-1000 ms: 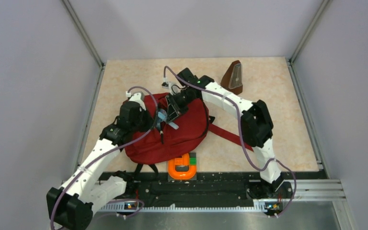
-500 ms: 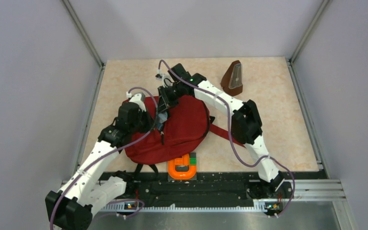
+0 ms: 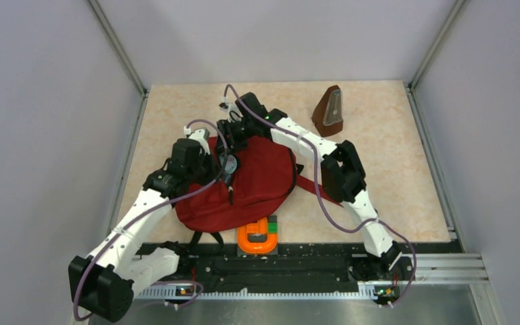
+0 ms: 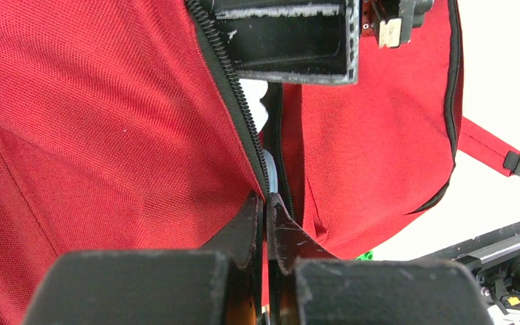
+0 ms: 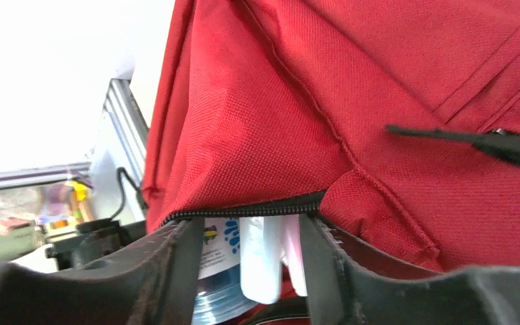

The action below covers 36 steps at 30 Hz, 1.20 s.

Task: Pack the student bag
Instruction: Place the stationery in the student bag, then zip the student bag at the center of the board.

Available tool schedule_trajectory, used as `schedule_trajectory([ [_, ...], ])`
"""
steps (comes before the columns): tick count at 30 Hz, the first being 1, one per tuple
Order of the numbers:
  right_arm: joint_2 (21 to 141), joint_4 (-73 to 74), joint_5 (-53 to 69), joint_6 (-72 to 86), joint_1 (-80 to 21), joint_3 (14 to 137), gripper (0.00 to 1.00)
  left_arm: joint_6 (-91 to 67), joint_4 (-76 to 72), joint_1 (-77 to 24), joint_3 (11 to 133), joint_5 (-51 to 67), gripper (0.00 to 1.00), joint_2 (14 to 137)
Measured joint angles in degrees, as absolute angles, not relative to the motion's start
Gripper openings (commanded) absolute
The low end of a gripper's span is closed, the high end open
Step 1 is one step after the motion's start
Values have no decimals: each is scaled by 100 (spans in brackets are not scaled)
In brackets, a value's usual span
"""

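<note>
The student bag point(image 3: 261, 186), a dark-red fabric backpack, lies on the table in front of both arms, and its long red strap point(image 3: 319, 191) trails to the right. My left gripper point(image 4: 265, 200) is shut on the bag's fabric right beside the black zipper point(image 4: 233, 81), at the left side of the opening point(image 3: 225, 168). My right gripper point(image 5: 250, 227) is at the bag's far edge point(image 3: 234, 132), jaws apart, straddling a white object point(image 5: 261, 261) and a clear labelled bottle point(image 5: 213, 271). Both of these sit just under the zipper edge point(image 5: 244, 208).
A brown pyramid-shaped metronome point(image 3: 329, 110) stands at the back right. An orange U-shaped piece point(image 3: 256, 241) with a green block point(image 3: 271, 226) lies against the bag's near edge. Metal rails border the table's sides and front.
My right gripper has moved from over the bag's middle to its far edge, and its jaws have spread apart. The left gripper has kept its pinch, shifting slightly.
</note>
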<state>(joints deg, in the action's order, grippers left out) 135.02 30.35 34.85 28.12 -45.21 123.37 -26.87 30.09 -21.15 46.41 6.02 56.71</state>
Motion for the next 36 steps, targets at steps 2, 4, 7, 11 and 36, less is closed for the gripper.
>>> schedule_trajectory([
  [2,13502,3006,3417,2768,-4521,12337,62,-2689,3076,-2112,4733,580,11,5752],
  [4,13502,3046,3361,2696,-4521,12337,64,-2687,3157,-2112,4831,523,35,5800],
  [7,13482,3168,3238,2504,-4521,12326,70,-2692,3326,-2121,4930,523,61,5789],
  [11,13107,3371,3092,2285,-4519,11909,75,-2687,3564,-2139,4960,617,74,5596],
  [36,9306,3236,1946,2467,-4491,8315,74,-4248,4873,-3157,4342,593,77,3752],
])
